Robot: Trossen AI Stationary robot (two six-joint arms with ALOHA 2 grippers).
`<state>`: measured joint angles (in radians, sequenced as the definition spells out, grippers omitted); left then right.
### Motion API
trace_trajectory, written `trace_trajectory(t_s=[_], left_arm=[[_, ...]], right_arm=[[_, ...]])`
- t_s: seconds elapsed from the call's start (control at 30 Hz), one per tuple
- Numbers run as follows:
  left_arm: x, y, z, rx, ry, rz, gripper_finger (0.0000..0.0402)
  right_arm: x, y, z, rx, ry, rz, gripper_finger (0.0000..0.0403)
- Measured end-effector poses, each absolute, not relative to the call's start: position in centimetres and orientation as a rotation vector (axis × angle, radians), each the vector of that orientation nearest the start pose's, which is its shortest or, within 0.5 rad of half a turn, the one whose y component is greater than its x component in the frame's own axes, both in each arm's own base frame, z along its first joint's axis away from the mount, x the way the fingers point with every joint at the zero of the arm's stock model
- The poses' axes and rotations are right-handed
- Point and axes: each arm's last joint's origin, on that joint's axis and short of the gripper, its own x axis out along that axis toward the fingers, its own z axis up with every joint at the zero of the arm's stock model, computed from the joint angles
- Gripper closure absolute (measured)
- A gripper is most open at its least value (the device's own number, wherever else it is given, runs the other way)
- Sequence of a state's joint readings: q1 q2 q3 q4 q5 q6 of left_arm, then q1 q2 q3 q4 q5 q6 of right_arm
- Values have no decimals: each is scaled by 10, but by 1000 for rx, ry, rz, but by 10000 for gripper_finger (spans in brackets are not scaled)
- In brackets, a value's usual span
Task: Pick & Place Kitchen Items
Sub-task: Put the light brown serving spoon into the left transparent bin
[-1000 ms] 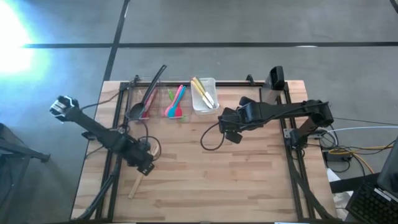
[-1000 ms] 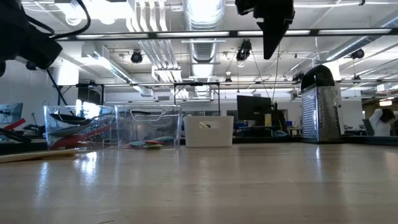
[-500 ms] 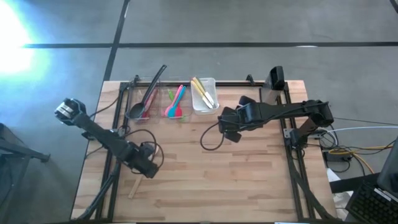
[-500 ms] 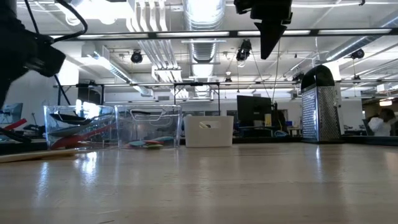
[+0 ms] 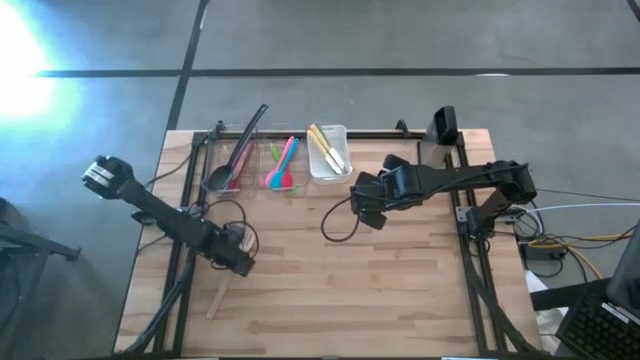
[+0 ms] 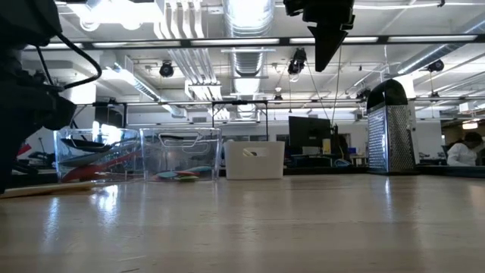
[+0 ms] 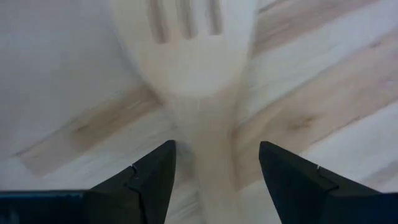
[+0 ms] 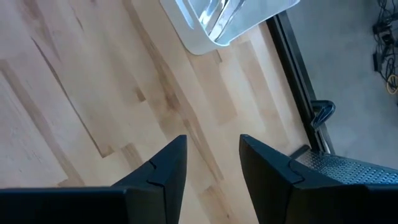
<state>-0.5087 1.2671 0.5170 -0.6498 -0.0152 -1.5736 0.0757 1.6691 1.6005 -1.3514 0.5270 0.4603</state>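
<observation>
Left wrist view: jaws spread wide astride the wooden slotted spatula (image 7: 199, 81), not yet gripping.

From above, the left gripper (image 5: 238, 262) has drifted back over the spatula (image 5: 219, 295) lying at the table's near-left, so a grab looks close. The right gripper (image 5: 368, 212) hasn't moved, hanging half-open and empty near the white bin (image 5: 328, 175); the other utensils (image 5: 282, 165) sit in the clear and white bins.

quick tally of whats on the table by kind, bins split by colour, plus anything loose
clear bins: 2
white bin: 1
grater: 1
wooden spatula, loose on the table: 1
total: 5
The utensils inside the bins overlap too much to count.
</observation>
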Motion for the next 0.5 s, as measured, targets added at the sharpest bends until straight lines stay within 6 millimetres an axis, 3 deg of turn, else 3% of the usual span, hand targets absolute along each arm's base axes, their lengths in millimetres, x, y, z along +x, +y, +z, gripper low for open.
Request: trace_trajectory(t_s=[0.5], left_arm=[[153, -69, 123, -999, 1272, 800, 170]], right_arm=[[311, 8, 318, -62, 1206, -677, 275]])
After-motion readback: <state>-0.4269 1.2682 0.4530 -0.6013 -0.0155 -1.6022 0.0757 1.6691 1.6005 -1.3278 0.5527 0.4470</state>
